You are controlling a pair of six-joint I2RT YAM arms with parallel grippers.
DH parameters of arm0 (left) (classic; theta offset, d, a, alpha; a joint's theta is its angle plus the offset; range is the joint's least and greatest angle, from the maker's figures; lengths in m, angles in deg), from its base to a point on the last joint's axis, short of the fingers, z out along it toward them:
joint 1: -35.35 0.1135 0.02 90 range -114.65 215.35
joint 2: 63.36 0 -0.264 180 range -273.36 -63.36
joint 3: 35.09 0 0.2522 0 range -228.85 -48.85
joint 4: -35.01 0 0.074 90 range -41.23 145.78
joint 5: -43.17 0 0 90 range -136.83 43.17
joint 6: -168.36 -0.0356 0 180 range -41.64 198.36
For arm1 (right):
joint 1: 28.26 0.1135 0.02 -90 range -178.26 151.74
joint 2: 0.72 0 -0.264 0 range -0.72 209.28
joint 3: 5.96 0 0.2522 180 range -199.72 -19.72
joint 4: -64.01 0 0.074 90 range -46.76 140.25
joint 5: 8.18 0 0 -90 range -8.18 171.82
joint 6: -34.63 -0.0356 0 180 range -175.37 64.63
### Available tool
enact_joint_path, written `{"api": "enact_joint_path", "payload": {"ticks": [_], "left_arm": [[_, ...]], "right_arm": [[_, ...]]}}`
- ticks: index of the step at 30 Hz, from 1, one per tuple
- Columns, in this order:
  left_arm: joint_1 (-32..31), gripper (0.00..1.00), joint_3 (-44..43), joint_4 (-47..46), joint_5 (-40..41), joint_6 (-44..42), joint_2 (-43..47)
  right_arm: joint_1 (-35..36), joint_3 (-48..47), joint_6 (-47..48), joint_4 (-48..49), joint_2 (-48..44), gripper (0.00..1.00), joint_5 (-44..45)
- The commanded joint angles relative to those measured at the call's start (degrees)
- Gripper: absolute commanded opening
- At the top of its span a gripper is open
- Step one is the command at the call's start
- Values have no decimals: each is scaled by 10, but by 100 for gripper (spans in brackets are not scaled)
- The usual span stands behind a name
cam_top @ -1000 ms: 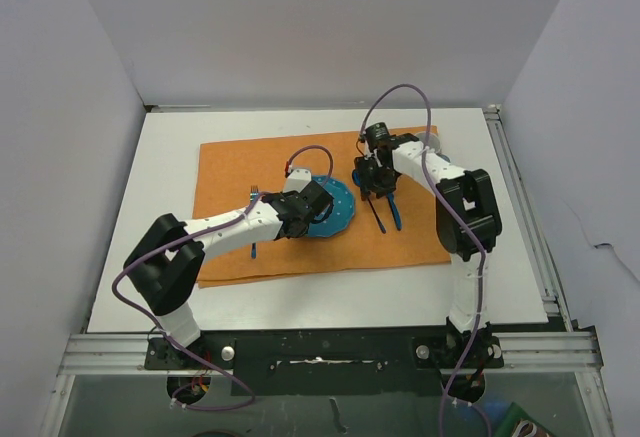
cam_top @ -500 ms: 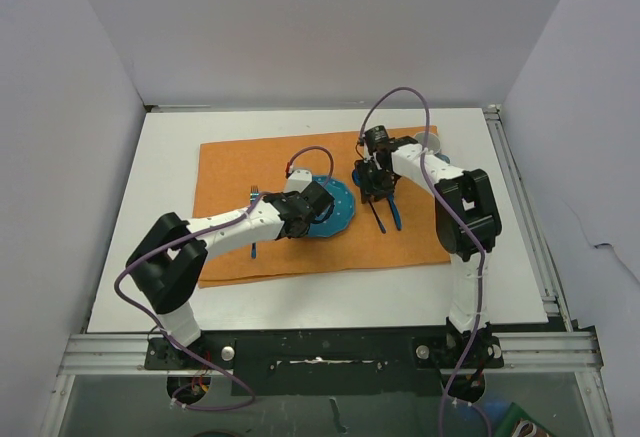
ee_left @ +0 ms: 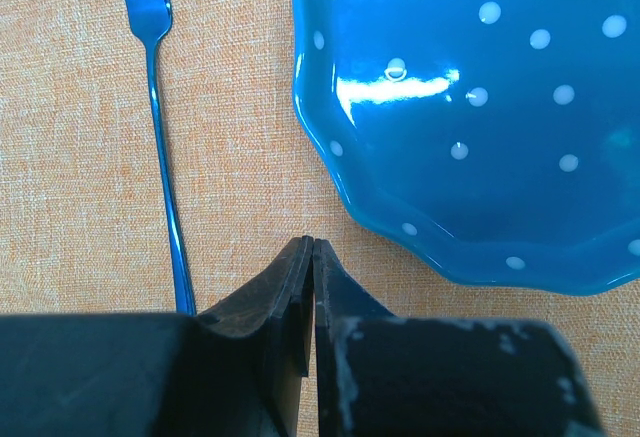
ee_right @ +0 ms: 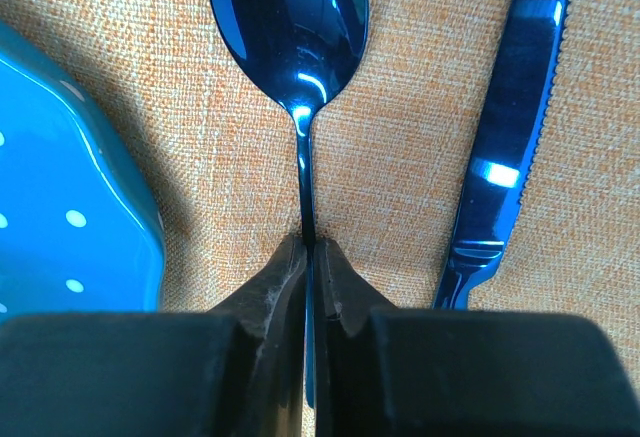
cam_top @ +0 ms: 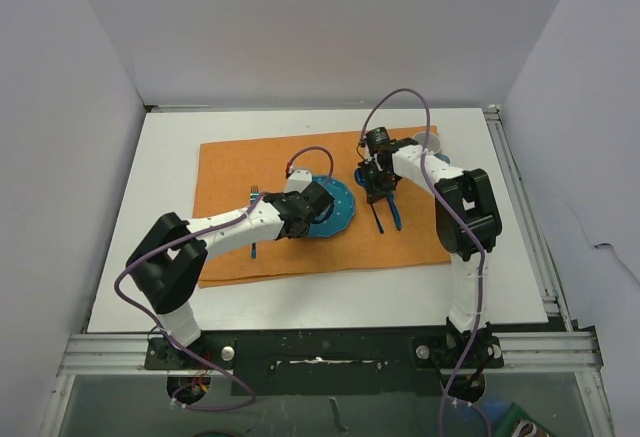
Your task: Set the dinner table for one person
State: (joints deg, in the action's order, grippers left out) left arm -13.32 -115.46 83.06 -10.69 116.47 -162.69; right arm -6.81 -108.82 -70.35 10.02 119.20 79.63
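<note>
Gripping item: right gripper [ee_right: 308, 247], jaws pressed together on the thin handle of a spoon [ee_right: 290, 7], just below the bowl.

Item held: the spoon, dark blue and glossy, lay flat on the cloth [cam_top: 240, 162] between a plate [ee_left: 480, 107] and a knife [ee_right: 515, 107], close to both and touching neither as far as I could see.

Second tool: left gripper [ee_left: 312, 247], jaws together on nothing, hung over bare cloth between a fork [ee_left: 155, 107] and the plate's wavy rim.

Support: the dinner table [cam_top: 165, 157] carried the cloth, which lay nearer the far edge. The setting spanned the cloth's middle, with the spoon and knife toward its right edge.

Handling note, as judgement: the step looked like squaring the spoon beside the knife. The handle was narrow and slick, so it could swivel in so small a pinch. A low lift seemed wise, the handle kept parallel to the knife. The gap was tight, and a sideways drift risked knocking the knife or the plate rim.
</note>
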Motion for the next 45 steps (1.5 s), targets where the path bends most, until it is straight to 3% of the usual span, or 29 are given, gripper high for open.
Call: {"api": "enact_joint_path", "payload": {"ticks": [1, 45], "left_arm": [[-4, 4, -24, -6, 5, -2, -1], [-12, 4, -29, -1, 6, 1, -15]], "right_arm": [[-2, 4, 4, 10, -7, 0, 21], [-32, 55, -48, 34, -47, 0, 81]]}}
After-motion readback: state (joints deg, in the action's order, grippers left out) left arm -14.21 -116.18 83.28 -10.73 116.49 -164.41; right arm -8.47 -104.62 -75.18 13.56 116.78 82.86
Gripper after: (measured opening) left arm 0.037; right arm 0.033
